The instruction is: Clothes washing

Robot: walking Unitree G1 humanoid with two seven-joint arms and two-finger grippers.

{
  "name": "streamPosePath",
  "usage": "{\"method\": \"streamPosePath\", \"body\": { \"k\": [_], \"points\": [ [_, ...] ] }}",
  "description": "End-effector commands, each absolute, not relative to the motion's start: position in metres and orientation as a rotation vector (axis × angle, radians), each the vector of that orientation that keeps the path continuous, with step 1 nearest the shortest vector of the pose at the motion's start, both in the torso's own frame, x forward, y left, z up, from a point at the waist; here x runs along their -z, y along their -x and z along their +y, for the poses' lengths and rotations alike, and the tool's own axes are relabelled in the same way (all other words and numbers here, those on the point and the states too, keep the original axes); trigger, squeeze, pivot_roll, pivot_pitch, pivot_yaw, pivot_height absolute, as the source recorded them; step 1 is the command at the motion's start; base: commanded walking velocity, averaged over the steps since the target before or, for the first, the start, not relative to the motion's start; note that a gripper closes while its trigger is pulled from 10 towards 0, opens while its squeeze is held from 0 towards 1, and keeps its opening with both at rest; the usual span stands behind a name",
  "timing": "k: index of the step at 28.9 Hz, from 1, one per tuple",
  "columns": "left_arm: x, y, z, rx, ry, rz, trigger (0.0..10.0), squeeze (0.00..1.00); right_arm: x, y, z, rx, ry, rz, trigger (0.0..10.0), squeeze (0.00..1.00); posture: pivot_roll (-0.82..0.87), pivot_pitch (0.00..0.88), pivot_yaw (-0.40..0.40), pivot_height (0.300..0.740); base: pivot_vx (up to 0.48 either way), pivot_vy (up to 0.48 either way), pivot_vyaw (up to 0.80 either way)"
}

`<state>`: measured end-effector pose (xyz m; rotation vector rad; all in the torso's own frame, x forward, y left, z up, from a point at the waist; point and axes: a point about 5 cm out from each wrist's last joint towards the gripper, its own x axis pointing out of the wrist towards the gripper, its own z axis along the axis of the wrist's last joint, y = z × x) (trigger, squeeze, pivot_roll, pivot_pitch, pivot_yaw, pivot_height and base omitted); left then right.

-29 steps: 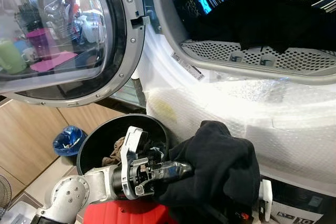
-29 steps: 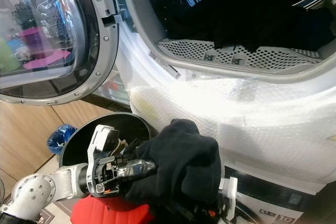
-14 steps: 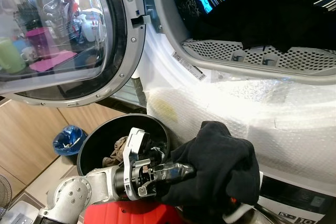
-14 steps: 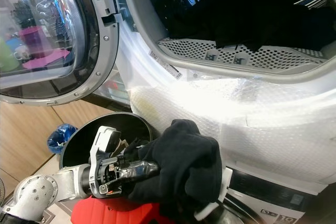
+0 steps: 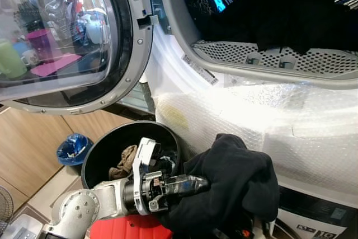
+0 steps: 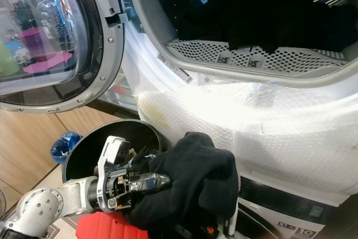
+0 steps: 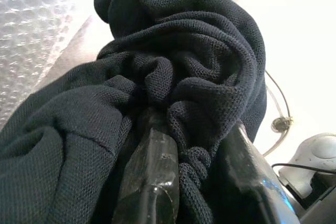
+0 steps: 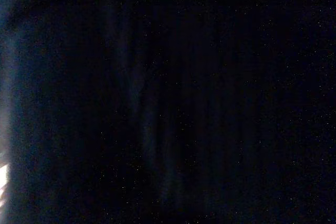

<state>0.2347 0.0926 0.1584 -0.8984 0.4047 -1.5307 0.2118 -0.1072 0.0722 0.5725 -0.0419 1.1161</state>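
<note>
Nearest you, the left end effector (image 5: 193, 183) pinches a bunched dark garment (image 5: 235, 186); in the left wrist view both black fingers (image 7: 149, 169) are buried in its folds, so the hold looks deep and firm. The bundle hangs just in front of the washing machine, below its open drum mouth (image 5: 268, 62) and beside the black laundry basket (image 5: 106, 149), which holds a few more clothes.

To load it well, you should lift the bundle up past the bubble-wrapped front panel (image 5: 246, 116) until it clears the grey perforated lip of the mouth, then push it well inside before letting go, so no sleeve trails over the rim. Keep the cloth off the open door (image 5: 67, 37), which stands to the left of the mouth.

The left arm (image 5: 84, 208) reaches forward, forearm roughly level, wrist turned toward the machine. The right end effector sits somewhere under the garment; its wrist view is nearly black, and you cannot tell how its fingers stand.

Farthest in, dark clothes already lie inside the drum (image 5: 279, 20).
</note>
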Motion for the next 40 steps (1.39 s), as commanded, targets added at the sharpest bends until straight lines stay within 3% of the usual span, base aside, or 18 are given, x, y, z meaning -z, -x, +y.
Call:
{"method": "streamPosePath", "body": {
  "k": [1, 10, 11, 13, 27, 33, 39, 40],
  "points": [
    [-0.157, -0.233, 0.092, 1.532, 0.898, 0.425, 0.0, 0.0, -0.072, -0.218, -0.103, -1.063, -0.58, -0.047, 10.0, 0.0, 0.02, 0.065, 0.182, 0.74, 0.0, 0.0, 0.0],
    [-0.15, -0.23, 0.091, 1.513, 0.906, 0.45, 0.0, 0.0, -0.076, -0.224, -0.101, -1.032, -0.631, -0.069, 10.0, 0.0, 0.02, 0.065, 0.183, 0.74, 0.0, 0.0, 0.0],
    [-0.15, -0.23, 0.092, 1.513, 0.906, 0.452, 0.0, 0.0, -0.075, -0.224, -0.101, -1.034, -0.645, -0.065, 7.2, 0.0, 0.02, 0.063, 0.183, 0.74, 0.0, 0.0, 0.0],
    [-0.149, -0.23, 0.092, 1.512, 0.905, 0.454, 0.0, 0.0, -0.075, -0.225, -0.101, -1.027, -0.658, -0.066, 0.0, 0.0, 0.02, 0.063, 0.183, 0.74, 0.0, 0.0, 0.0],
    [-0.147, -0.228, 0.09, 1.515, 0.887, 0.46, 0.0, 0.0, -0.082, -0.223, -0.105, -1.052, -0.718, -0.121, 0.0, 0.0, 0.02, 0.062, 0.185, 0.74, 0.0, 0.0, 0.0],
    [-0.153, -0.225, 0.088, 1.554, 0.784, 0.455, 0.0, 0.0, -0.08, -0.221, -0.103, -1.064, -0.722, -0.117, 0.0, 0.0, 0.03, 0.063, 0.187, 0.74, 0.0, 0.0, 0.0],
    [-0.158, -0.221, 0.087, 1.599, 0.621, 0.444, 1.6, 0.0, -0.08, -0.222, -0.101, -1.059, -0.724, -0.125, 0.0, 0.0, 0.03, 0.059, 0.196, 0.74, 0.0, 0.0, 0.0],
    [-0.162, -0.222, 0.085, 1.604, 0.547, 0.424, 3.3, 0.0, -0.08, -0.223, -0.099, -1.057, -0.729, -0.13, 0.0, 0.0, 0.03, 0.058, 0.201, 0.74, 0.0, 0.0, 0.0]
  ]
}}
